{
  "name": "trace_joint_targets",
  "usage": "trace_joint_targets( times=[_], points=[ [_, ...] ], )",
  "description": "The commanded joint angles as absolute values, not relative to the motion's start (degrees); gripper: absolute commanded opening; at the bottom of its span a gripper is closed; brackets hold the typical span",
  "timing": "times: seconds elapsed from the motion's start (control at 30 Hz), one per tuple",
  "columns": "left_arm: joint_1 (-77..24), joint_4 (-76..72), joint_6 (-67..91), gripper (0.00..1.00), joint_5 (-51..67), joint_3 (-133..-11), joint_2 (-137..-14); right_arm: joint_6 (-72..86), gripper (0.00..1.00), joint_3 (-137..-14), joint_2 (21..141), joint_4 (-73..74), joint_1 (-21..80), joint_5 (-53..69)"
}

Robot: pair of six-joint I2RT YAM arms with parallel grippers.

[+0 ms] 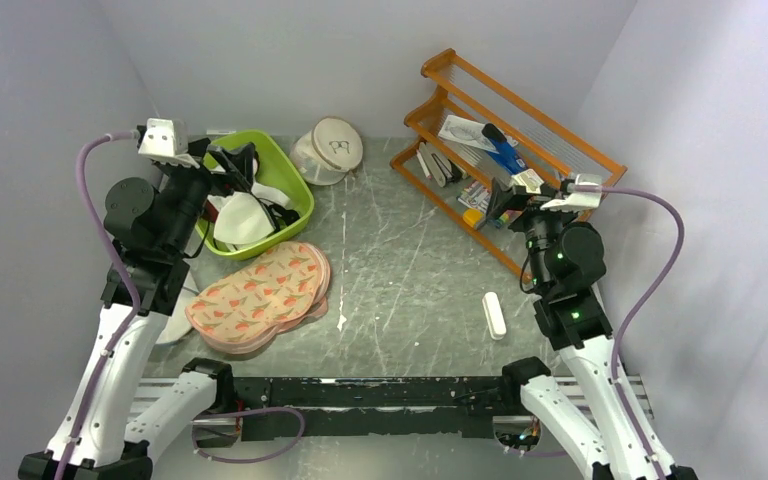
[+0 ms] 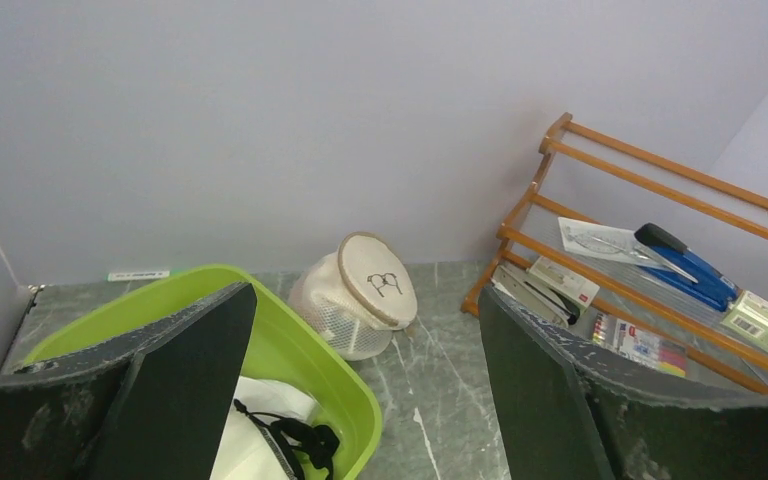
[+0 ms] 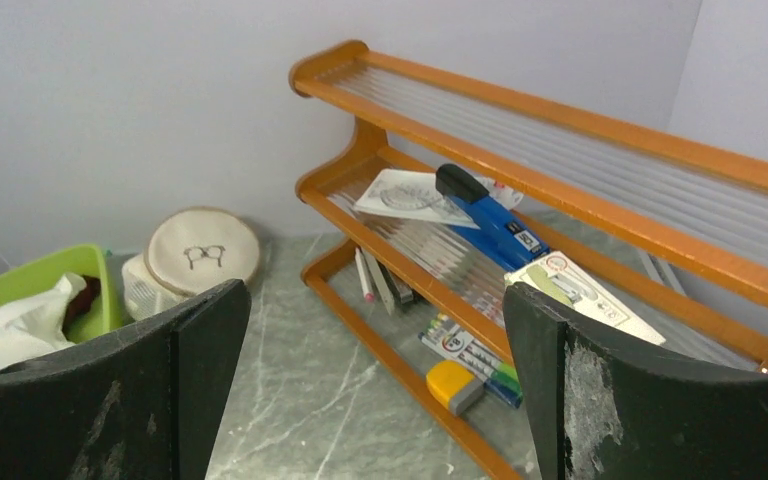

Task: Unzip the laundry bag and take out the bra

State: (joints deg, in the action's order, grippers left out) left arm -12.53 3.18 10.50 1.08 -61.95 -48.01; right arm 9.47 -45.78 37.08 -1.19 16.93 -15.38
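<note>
I have two grippers, both spread wide with nothing between the fingers. My left gripper hangs over the one green basin, and my right gripper faces the one wooden rack. The single laundry bag lies tipped on its side on the table by the back wall, just beside the basin. Two fruit-printed pads lie stacked near my left arm. One blue stapler sits on the rack.
</note>
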Motion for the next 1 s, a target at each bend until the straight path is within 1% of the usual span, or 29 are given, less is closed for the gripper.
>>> trace_joint_targets(
  times=[0.0,0.1,0.3,0.47,0.63,0.8,0.97],
  points=[
    [-10.1,4.9,12.8,0.94,1.7,-62.1,-48.9,10.4,1.0,-44.0,38.7,-3.2,16.3,-15.1],
    [-8.4,6.4,13.8,0.94,2.7,-62.5,-50.4,13.0,1.0,-43.0,40.0,-3.2,15.9,-15.0],
    [-5.2,8.8,15.1,0.94,6.1,-62.2,-54.7,17.4,1.0,-42.2,42.9,-1.5,15.1,-11.3],
    [-3.2,9.1,15.8,0.94,12.2,-61.4,-59.3,17.4,1.0,-42.5,45.5,1.2,14.5,-6.6],
    [-2.0,7.9,16.7,0.94,20.1,-59.3,-63.6,18.4,1.0,-38.9,44.1,0.0,14.2,-3.5],
    [-2.7,7.7,17.4,0.94,25.6,-58.0,-68.2,18.5,1.0,-35.6,43.3,-1.7,13.9,-0.1],
    [-6.0,9.2,16.2,0.94,25.9,-57.9,-72.1,17.8,1.0,-34.1,44.7,-1.9,13.8,2.7]
  ],
)
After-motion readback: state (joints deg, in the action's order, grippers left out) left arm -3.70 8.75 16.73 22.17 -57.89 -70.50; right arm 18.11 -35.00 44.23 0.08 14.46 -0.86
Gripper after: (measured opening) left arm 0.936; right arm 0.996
